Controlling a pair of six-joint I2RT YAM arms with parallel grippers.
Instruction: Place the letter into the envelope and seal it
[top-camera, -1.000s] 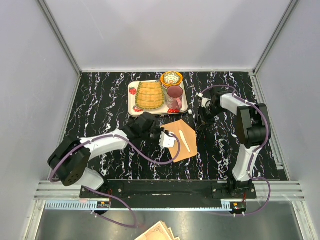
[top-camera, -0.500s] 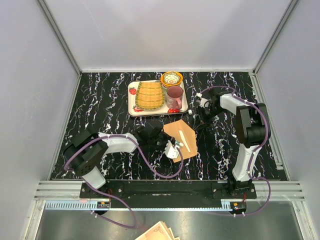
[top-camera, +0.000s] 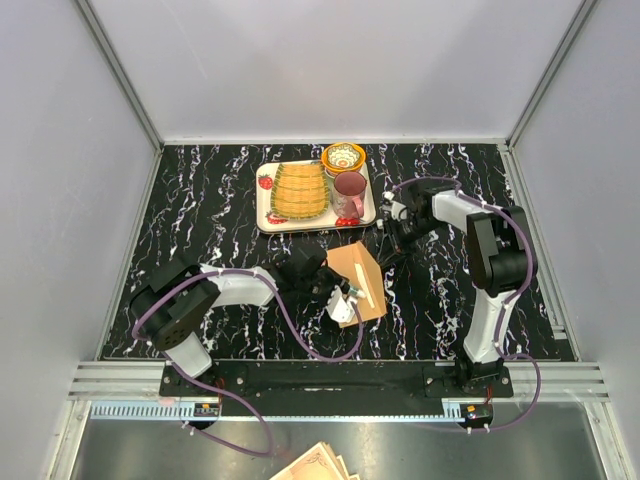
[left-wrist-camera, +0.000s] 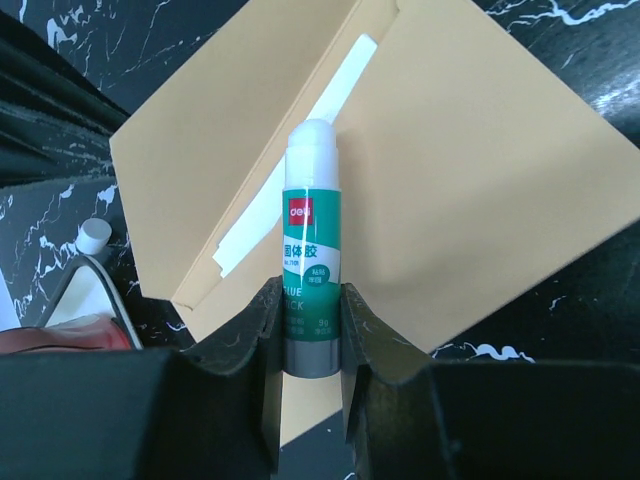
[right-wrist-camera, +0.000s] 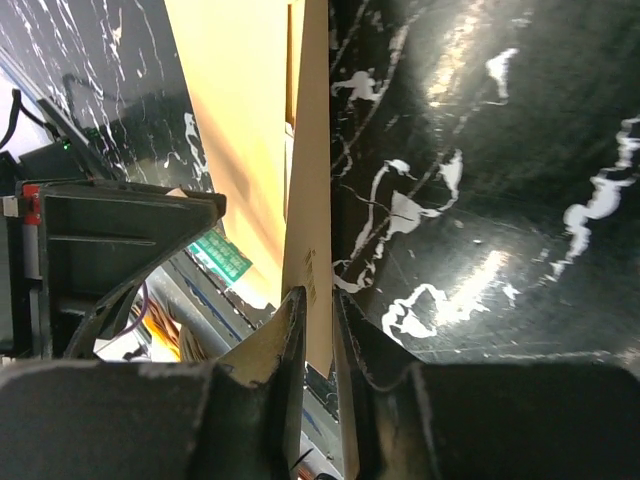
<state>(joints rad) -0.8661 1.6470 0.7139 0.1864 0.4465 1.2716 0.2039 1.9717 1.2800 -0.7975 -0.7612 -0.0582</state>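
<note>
Envelope (top-camera: 362, 272): centre of table (top-camera: 200, 200), flap lifted. Right gripper (right-wrist-camera: 318, 310): nearly closed, at the flap's edge. Left gripper (left-wrist-camera: 312, 300), the nearer: clamped on glue stick (left-wrist-camera: 311, 230), tip pointing across the diagonal white strip (left-wrist-camera: 345, 85) at the mouth, possibly the letter's edge. Tray (top-camera: 312, 228) beyond: plate (top-camera: 299, 190), bowl (top-camera: 343, 157), mug (top-camera: 349, 190).

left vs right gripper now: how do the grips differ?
The left gripper clamps a green-and-white glue stick; the right gripper is part open at an edge of the envelope. Left's jaws stand wider, around a round tube; right's stand slightly apart at thin paper. Only the left is closed on something.
</note>
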